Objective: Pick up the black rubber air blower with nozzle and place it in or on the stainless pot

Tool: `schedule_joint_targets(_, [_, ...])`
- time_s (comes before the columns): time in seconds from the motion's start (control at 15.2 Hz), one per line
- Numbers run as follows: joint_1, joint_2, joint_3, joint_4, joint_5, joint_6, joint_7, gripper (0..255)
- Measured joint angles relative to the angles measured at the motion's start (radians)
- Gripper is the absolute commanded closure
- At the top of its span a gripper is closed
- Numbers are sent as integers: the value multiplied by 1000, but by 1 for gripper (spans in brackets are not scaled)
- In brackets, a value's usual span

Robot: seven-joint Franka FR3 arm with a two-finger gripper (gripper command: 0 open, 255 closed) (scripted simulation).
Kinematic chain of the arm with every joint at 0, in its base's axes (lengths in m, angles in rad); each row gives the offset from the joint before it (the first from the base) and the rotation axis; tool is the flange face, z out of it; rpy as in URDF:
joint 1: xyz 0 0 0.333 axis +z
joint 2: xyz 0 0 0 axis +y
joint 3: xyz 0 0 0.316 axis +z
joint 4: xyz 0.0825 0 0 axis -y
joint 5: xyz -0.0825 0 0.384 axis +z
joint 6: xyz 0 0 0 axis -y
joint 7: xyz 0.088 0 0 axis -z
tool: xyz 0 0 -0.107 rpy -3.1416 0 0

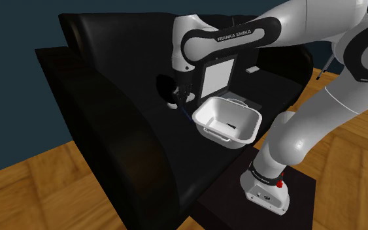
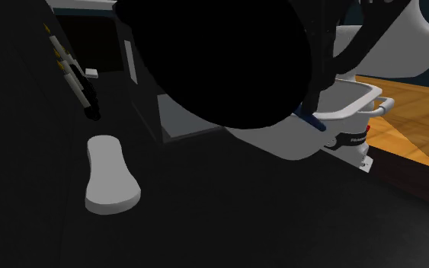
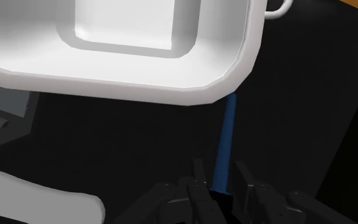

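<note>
Arm [image 1: 306, 98] reaches over a black sofa [image 1: 110, 131]. The forearm cover reads "FRANKA EMIKA" in white on black. The dark band near the base carries small lettering, too small to read.

The hand [image 1: 179, 98] is low over the sofa seat in the shoulder view. The pot [image 1: 238, 134] sits at its 4 o'clock, close by. It renders plain white, not steel: rectangular with rounded corners and a loop handle on each end. It stands upright on the seat.

In the wrist view the air blower [image 3: 225, 140] shows as a blue nozzle. The nozzle runs from the hand [image 3: 220, 181] straight toward the pot [image 3: 139, 86], and its far end goes under the pot's corner rim. So the blower is outside the pot, right beside it. Its bulb is black on black there and can't be separated from the sofa.

Hand state: clenched on the blower.

In the second exterior view a big round black mass [image 2: 212, 61] fills the top centre, probably the bulb. The blue nozzle [image 2: 312, 120] comes out at its 4 o'clock and meets the pot wall [image 2: 353, 99].

Other items:
- A flat white oblong piece [image 2: 110, 175] lies on the seat at 7 o'clock of the black mass, also visible beside the hand in the wrist view [image 3: 31, 197].
- A grey panel [image 1: 218, 73] stands at 2 o'clock of the hand in the shoulder view.
- The stand [image 1: 267, 196] sits on a wood floor [image 1: 38, 176].
</note>
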Motion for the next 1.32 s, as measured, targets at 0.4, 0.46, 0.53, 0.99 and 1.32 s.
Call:
schedule_joint_targets(0.4, [-1,-21,-2,68,-1,-87,1,255])
schedule_joint_targets(0.46, [-1,-24,-3,79,-1,-102,1,255])
schedule_joint_targets(0.53, [-1,-24,-3,90,-1,-113,1,255])
schedule_joint_targets(0.99, [-2,-25,-5,183,-3,-207,3,255])
schedule_joint_targets(1.32, [-11,-143,-32,90,-9,-232,-31,255])
